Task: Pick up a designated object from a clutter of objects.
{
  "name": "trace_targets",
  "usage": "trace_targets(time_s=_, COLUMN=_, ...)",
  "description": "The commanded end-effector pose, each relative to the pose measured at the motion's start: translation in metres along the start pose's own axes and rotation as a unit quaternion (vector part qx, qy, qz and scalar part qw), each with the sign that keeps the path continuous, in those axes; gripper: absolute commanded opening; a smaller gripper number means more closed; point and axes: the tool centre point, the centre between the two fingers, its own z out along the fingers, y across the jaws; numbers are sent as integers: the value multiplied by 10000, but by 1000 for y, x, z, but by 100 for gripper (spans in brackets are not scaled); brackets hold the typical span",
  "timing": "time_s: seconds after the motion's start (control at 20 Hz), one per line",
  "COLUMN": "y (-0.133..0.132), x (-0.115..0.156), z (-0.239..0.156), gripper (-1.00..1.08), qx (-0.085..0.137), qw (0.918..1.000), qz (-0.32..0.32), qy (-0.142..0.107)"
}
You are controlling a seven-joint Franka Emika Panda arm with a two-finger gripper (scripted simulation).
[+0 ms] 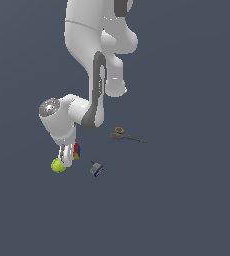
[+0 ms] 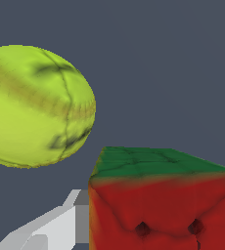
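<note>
Showing no legible writing: cube w/ red, green faces beside ball.

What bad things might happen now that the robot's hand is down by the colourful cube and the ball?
1. The tennis ball sits right beside the cube, so the gripper might bump it and send it rolling.
2. Only one finger shows beside the cube in the wrist view; the other is hidden, so the grip may be off-centre and the cube could slip or twist.
</note>
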Motion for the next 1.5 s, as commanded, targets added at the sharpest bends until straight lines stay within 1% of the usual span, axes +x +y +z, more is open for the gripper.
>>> trace_targets(time_s=0.0, y=1, x=-8, z=-8, gripper=-100, qx=13, qw=10000, qz=-3, qy=-1)
trace_targets(time_s=0.35, y=11, x=-43, z=-40, gripper=-100, qx=13, qw=10000, qz=-2, qy=-11)
trace_targets(time_s=0.85, y=28, x=-109, z=-100, gripper=-100, qx=12, qw=10000, qz=-2, qy=-18)
trace_targets(time_s=1.45, y=47, x=-183, z=-171, gripper=-100, qx=15, qw=10000, qz=2, qy=12)
